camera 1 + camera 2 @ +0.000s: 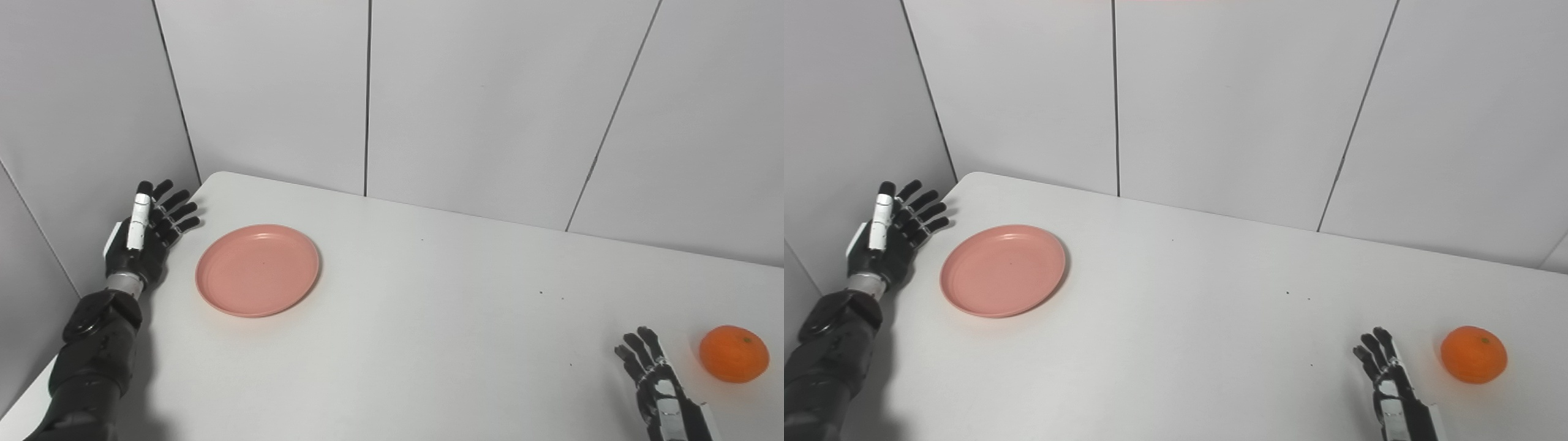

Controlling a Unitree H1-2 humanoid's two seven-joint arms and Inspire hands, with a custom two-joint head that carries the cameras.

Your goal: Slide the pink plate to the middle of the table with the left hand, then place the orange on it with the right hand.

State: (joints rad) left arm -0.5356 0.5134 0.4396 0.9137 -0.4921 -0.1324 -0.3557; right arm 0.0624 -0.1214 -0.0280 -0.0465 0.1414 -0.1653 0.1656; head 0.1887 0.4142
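A pink plate (258, 269) lies flat on the left part of the white table (429, 318), with nothing on it. My left hand (147, 229) stands just left of the plate near the table's left edge, open with fingers spread, a small gap between it and the rim. An orange (734, 353) rests on the table at the far right. My right hand (655, 380) is low at the front right, open, fingers pointing up, a short way left of the orange and not touching it.
Grey panel walls (490, 104) close in the table at the back and the left. The table's rounded back-left corner (214, 177) is close behind my left hand. A few dark specks dot the tabletop.
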